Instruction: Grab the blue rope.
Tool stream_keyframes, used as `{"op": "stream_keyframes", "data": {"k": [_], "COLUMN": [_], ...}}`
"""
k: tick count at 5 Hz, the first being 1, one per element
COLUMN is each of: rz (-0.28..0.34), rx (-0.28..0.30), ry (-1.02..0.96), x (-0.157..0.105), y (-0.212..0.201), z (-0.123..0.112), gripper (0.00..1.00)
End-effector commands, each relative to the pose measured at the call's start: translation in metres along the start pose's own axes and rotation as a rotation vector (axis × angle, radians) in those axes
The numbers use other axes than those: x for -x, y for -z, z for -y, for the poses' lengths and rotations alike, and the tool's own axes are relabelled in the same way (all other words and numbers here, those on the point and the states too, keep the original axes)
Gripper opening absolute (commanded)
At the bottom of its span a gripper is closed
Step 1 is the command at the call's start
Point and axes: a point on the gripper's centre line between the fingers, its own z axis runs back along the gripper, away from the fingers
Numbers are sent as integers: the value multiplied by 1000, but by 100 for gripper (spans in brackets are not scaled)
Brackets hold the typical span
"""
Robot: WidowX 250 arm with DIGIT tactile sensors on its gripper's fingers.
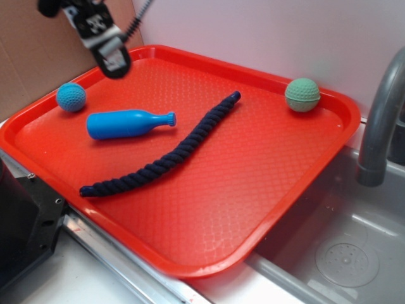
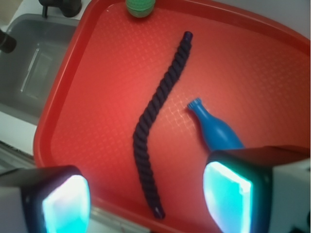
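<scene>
The long, dark navy twisted rope (image 1: 166,155) lies flat and gently curved on the red plastic tray (image 1: 209,244), its long axis running from the near left toward the far right; it lies apart from the bright blue plastic bottle-shaped toy (image 1: 126,123) beside it. The black gripper (image 1: 114,61) hangs above the tray's far left corner with nothing between its parted fingers (image 2: 65,203); the rope therefore lies nearer and to its right, and in my judgement the rope's midsection is the closest place to grasp.

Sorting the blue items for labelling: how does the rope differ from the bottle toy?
The blue rope is dark navy, twisted and bent; the bottle toy is bright blue, smooth and straight. The rope is much longer and thinner. Both lie flat on the red tray, untouched by the gripper.
</scene>
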Motion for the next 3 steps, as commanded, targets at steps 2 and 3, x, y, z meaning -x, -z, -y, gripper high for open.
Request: {"op": "stream_keyframes", "data": {"k": [2, 3], "rz": [-161, -188], "rx": [-152, -173], "ry": [235, 238], "x": [-12, -8], "y": [74, 96], "z": [15, 11], "gripper": [100, 100]}}
